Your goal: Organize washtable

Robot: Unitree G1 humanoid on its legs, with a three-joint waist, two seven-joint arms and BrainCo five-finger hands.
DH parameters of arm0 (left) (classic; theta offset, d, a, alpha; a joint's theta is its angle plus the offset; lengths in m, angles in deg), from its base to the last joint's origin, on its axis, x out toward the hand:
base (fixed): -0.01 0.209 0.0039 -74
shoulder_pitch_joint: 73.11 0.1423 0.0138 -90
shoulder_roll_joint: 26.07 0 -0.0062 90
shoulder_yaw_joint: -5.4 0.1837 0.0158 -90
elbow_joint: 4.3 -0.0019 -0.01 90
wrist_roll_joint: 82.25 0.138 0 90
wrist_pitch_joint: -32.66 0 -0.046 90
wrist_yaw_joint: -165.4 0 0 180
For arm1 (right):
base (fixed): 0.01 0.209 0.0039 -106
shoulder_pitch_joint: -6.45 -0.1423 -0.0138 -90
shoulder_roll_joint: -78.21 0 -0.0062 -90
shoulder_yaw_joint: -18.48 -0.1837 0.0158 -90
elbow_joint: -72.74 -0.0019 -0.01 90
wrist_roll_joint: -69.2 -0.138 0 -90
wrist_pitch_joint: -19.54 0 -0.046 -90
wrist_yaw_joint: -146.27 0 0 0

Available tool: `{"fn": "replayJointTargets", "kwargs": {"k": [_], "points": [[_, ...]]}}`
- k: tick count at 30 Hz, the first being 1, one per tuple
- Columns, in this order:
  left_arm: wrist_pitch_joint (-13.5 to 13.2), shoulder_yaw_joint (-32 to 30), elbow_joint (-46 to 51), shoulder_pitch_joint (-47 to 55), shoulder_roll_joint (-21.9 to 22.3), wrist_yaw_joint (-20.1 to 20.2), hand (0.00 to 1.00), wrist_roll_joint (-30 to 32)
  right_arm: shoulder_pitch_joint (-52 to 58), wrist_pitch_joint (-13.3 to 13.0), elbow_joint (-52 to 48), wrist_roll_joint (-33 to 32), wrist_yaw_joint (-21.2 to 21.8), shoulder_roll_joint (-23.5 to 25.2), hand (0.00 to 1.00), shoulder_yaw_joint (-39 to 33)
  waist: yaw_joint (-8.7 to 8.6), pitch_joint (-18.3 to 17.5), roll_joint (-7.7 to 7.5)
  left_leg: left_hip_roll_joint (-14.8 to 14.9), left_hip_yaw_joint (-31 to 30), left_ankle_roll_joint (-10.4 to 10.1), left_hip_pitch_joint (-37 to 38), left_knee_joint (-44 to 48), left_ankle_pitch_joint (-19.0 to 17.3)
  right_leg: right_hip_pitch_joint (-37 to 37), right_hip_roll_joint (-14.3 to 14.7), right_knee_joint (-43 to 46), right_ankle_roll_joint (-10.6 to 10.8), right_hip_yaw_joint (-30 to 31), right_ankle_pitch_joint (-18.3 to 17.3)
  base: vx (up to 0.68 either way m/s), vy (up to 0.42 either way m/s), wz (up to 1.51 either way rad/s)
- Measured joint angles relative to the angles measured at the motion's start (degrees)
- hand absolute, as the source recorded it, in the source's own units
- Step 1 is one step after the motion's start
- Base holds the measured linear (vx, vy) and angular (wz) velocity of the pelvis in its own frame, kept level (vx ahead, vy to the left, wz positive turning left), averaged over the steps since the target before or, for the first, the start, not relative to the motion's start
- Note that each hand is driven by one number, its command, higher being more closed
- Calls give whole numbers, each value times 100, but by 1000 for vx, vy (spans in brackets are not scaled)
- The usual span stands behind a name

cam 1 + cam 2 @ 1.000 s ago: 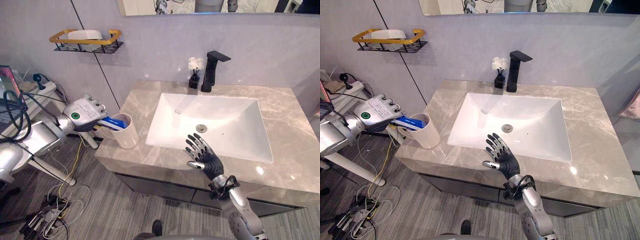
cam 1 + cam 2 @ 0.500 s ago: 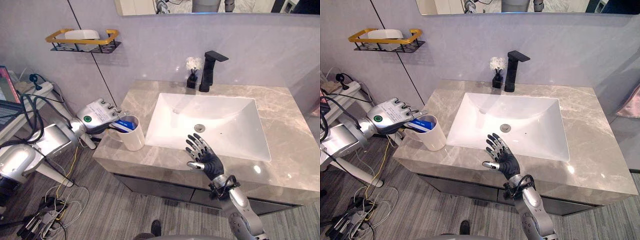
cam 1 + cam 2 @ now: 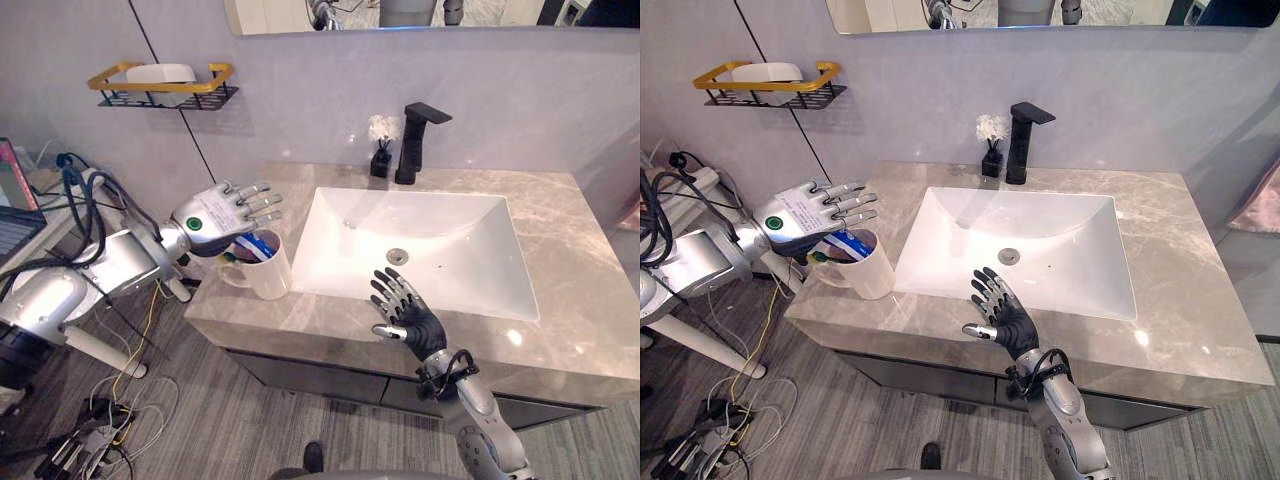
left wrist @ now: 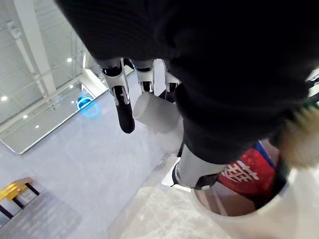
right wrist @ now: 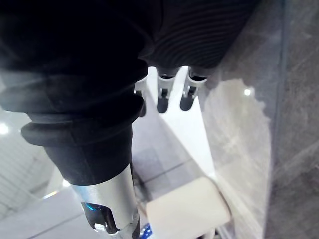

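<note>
The white glossy mug (image 3: 262,272) looks like glazed ceramic or hard plastic, so I judge it stiff, smooth, somewhat slippery and liable to chip if knocked against stone. It should be light enough for one hand. Its contents stand loose, a blue-and-red toothpaste tube (image 3: 257,245) and what seems to be a toothbrush beside it, and they could rattle or tip out if the mug tilts. The safest hold is around the body below the rim, or by the loop handle on the side away from the basin.

The mug stands upright on the grey marbled stone desk (image 3: 570,330), near its left end and just beside the white rectangular basin (image 3: 440,230).

The left robot hand (image 3: 222,212) hovers just above the mug's rim with its fingers (image 4: 123,107) straight and spread, holding nothing. The right robot hand (image 3: 405,312) is also spread wide and empty, raised over the desk's front edge near the basin, well apart from the mug.
</note>
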Motion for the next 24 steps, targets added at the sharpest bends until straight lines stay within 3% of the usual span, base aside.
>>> {"fn": "replayJointTargets", "kwargs": {"k": [7,11,20,24], "points": [[23,146,-81,-672,-94,54,0,-44,12,9,38,49,-2,13,0,42,-11,-88,114,0,-8,0,19,0,1,23,0,2,1,-11,0,0,0,0],[167,146,-180,-872,-306,19,0,-81,12,67,59,71,-1,14,0,134,-88,-98,125,-1,-16,-1,79,0,-1,101,0,-21,1,-29,-1,0,0,0],[243,144,-483,-878,-303,-140,0,29,17,59,74,173,-8,29,0,174,-86,-113,130,-1,-18,0,80,0,3,100,1,-17,1,-31,-2,0,0,0],[341,90,-967,-1540,-300,-305,0,23,20,25,132,166,-12,156,0,170,-49,-125,110,-1,-30,0,77,0,3,104,2,-13,3,-45,-3,0,0,0]]}}
